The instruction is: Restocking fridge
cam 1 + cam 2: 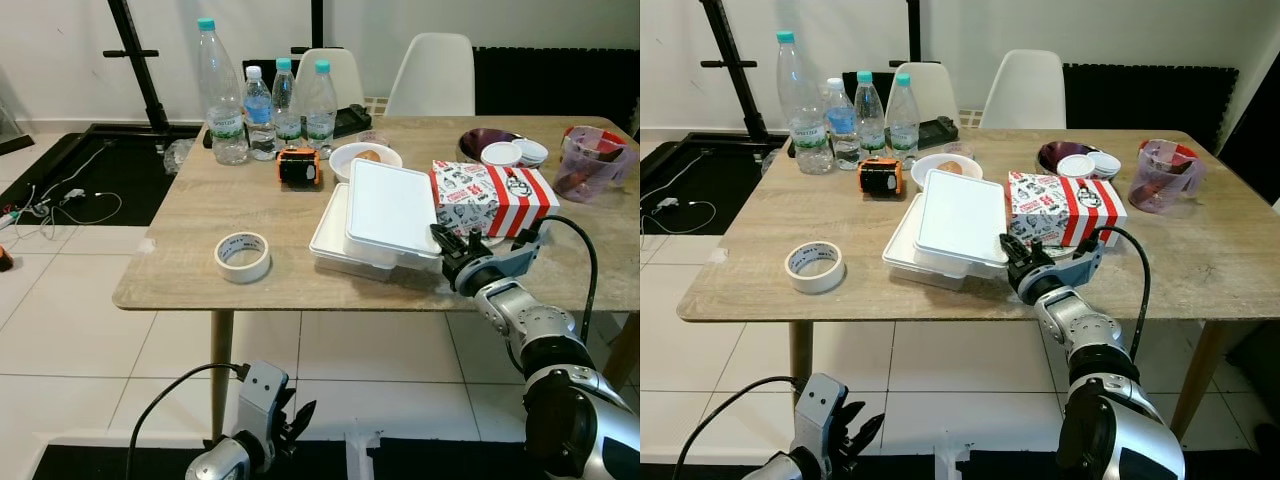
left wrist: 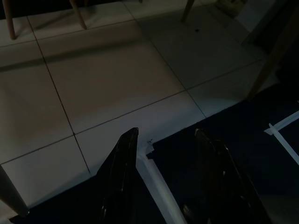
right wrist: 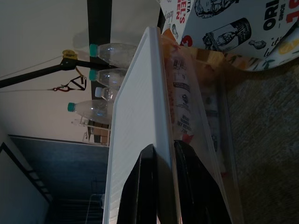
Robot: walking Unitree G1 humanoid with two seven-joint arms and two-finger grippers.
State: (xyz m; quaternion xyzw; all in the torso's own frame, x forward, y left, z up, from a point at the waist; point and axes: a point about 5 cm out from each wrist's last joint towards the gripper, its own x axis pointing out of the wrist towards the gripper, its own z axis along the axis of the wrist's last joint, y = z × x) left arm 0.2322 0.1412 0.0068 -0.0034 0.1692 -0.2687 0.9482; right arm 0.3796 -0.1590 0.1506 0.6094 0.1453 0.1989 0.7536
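On the wooden table (image 1: 180, 210), the right gripper (image 1: 446, 252) pinches, it seems, the lid of the white food box (image 1: 385, 215) beside the striped carton (image 1: 492, 196), probably to lift it for the fridge, while the left gripper (image 2: 163, 182) hangs open.

Food container (image 1: 385, 215) mid-table (image 1: 180, 270); tape roll (image 1: 243, 256) left; bottles (image 1: 262, 105) behind; printed box (image 1: 492, 196) right.

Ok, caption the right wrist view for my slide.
Right tool pinching the white lid of the food container, water bottles behind.
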